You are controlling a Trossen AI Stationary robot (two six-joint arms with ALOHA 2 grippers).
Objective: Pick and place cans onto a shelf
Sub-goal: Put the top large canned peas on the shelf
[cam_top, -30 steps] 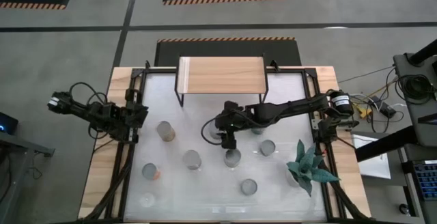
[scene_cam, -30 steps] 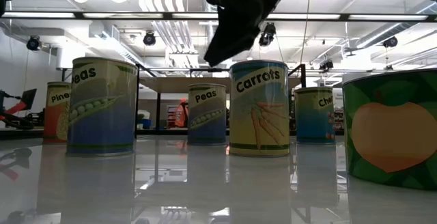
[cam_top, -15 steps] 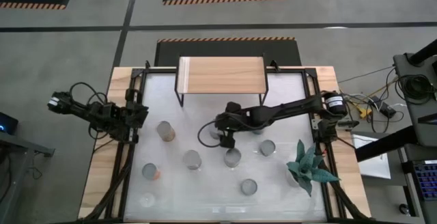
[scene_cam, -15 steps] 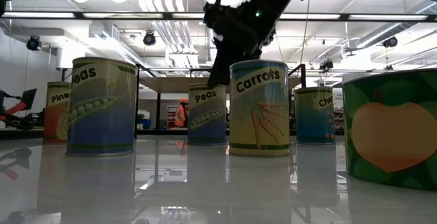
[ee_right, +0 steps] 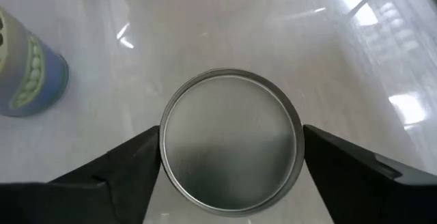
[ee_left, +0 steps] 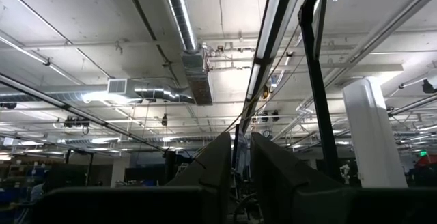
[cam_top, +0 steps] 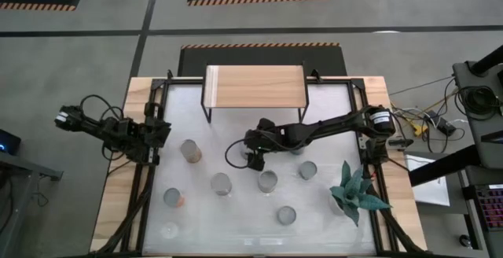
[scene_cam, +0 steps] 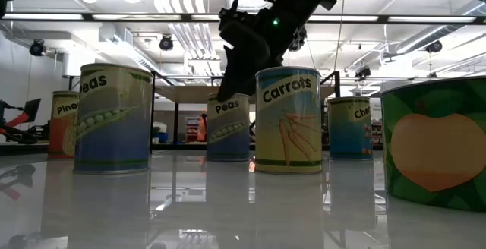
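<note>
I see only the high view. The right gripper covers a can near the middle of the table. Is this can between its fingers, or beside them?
Observer: Between them. In the right wrist view the can lies centred under the right gripper, with one open finger on each side.
Operator: How low is the gripper?
Observer: In the low view its tips are about level with the can's top rim, not down along its wall.
Operator: Which can is it?
Observer: The low view shows the label: it reads "Peas", with green pods on blue.
</note>
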